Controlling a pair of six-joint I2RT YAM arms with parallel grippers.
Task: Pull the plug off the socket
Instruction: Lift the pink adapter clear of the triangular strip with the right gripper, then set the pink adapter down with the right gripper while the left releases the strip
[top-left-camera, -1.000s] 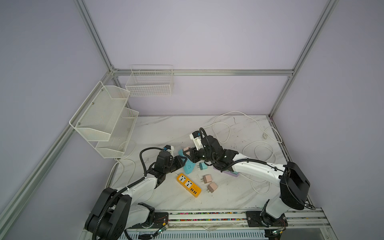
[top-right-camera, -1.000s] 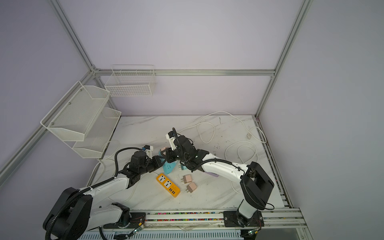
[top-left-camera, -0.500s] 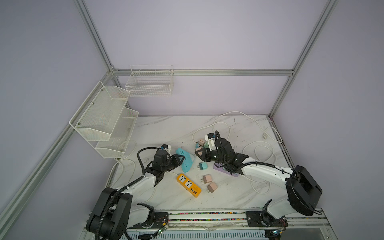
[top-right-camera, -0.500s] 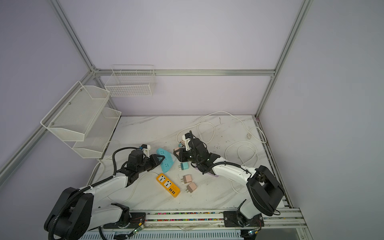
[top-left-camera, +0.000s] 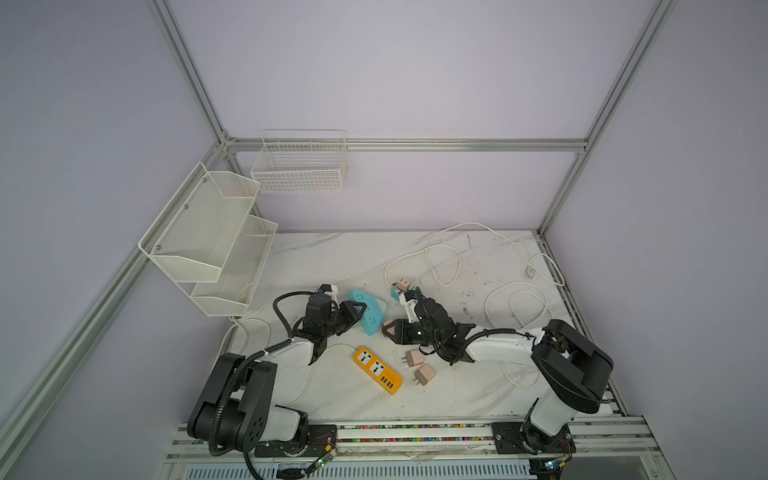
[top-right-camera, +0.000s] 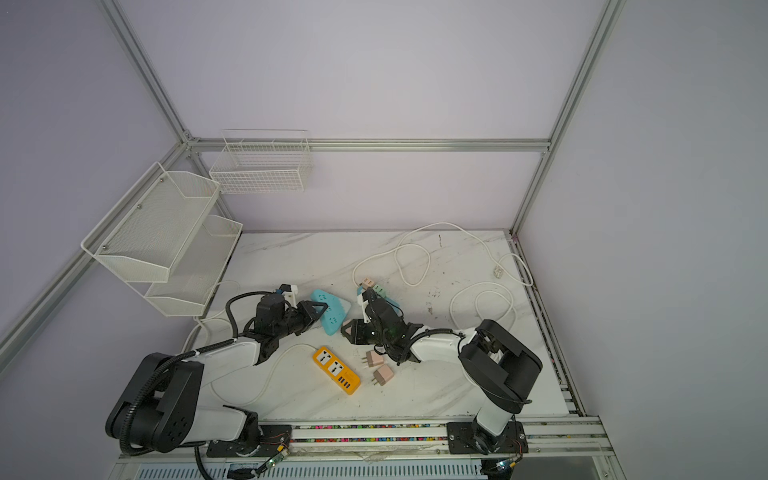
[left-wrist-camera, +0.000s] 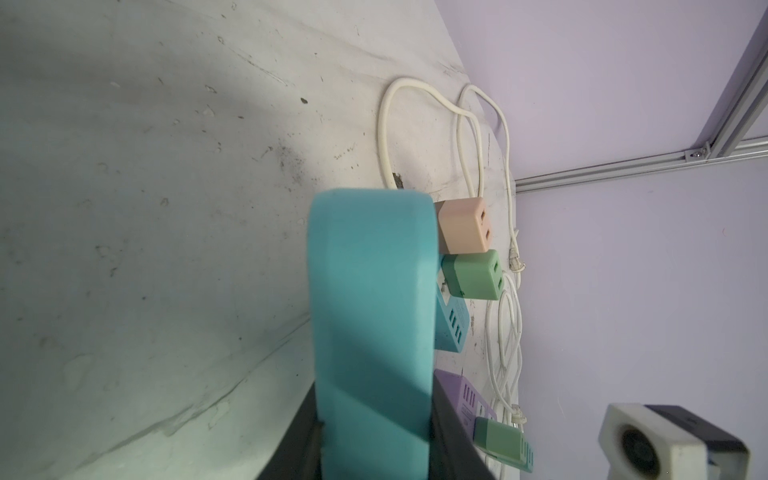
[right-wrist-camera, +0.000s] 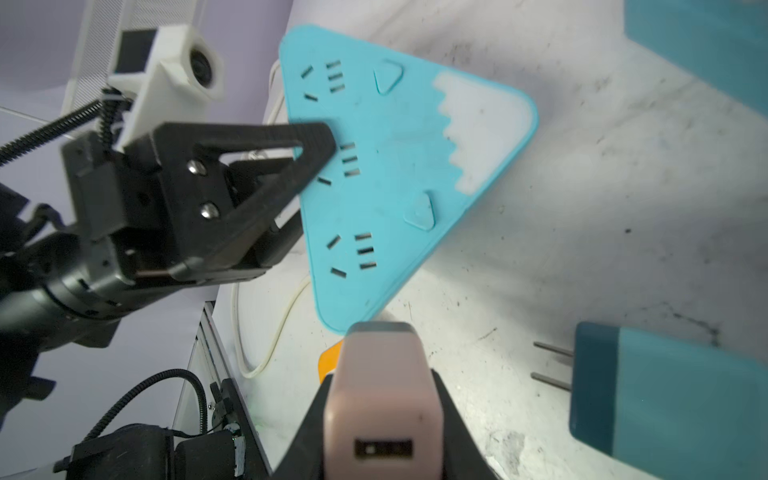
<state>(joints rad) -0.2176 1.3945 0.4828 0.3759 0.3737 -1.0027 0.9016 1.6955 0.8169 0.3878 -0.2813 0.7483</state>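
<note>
Plug (right-wrist-camera: 382, 395), pink, sits clamped in my right gripper (top-left-camera: 390, 328), clear of the blue power strip (right-wrist-camera: 395, 166) that my left gripper (top-left-camera: 358, 309) pinches. Pulling looks done; next I should set it down gently.

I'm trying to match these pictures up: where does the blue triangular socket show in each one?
Both top views: socket mid-table, left of centre, at the tip of the left gripper.
Left wrist: middle of the picture, seen edge-on, running to the lower edge.
Right wrist: upper middle of the picture, face-on, beyond the pink plug.
Shared landmark: the left gripper, clamped on the socket's edge.
</note>
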